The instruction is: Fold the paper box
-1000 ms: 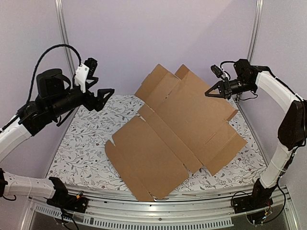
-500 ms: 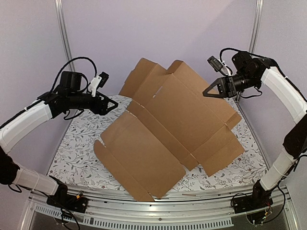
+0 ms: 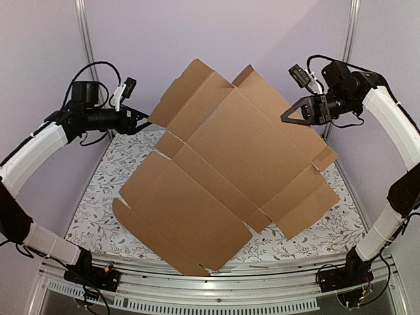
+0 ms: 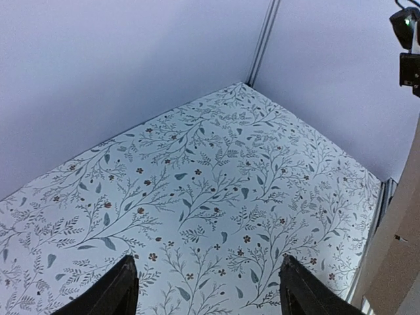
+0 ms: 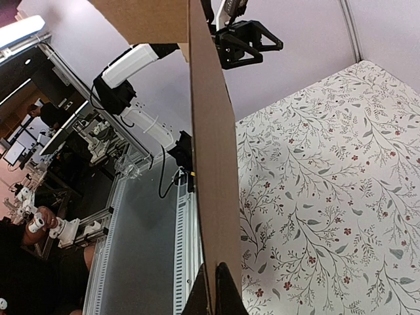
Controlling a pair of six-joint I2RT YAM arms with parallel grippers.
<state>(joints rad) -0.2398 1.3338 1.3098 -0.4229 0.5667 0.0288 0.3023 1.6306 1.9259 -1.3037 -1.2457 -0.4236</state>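
The paper box [image 3: 223,170] is a flat brown cardboard sheet with flaps, held up tilted, its low corner near the table's front edge. My right gripper [image 3: 287,118] is shut on the sheet's far right edge. In the right wrist view the paper box [image 5: 210,164] runs edge-on up from the pinched right gripper [image 5: 215,266]. My left gripper [image 3: 143,119] stands open just left of the upper left flap, apart from it. In the left wrist view the left gripper [image 4: 207,259] has only tablecloth between its fingers, and a strip of the paper box [image 4: 400,249] shows at the right edge.
A floral cloth [image 3: 111,184] covers the table. White walls with metal posts [image 3: 84,39] close off the back and sides. An aluminium rail [image 3: 197,292] runs along the front between the arm bases.
The right gripper has raised the sheet and swung it left. The left arm has moved in toward the sheet's upper left flap, and its jaws have narrowed a little.
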